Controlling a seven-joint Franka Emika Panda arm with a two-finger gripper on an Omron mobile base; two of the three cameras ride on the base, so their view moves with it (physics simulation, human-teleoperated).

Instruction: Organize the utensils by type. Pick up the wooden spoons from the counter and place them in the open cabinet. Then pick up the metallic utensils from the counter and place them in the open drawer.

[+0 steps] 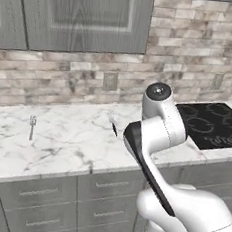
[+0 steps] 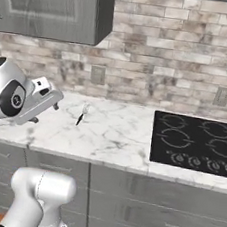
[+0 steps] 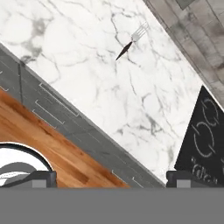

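Fingertips [image 3: 43,178] spread, hand [image 3: 109,179] released, grasping nothing; thin fork [image 3: 132,40] at twelve o'clock lies flat on tabletop [image 3: 78,52], likely slipping.

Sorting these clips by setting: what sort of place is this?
A kitchen, rendered: a marble counter over grey drawers, a black cooktop, a brick backsplash, and a fork lying out.

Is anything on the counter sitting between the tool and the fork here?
Nothing visible does. The fork lies on bare marble counter, and the open tool looks toward it from out over the counter's front edge. The cooktop sits off to one side.
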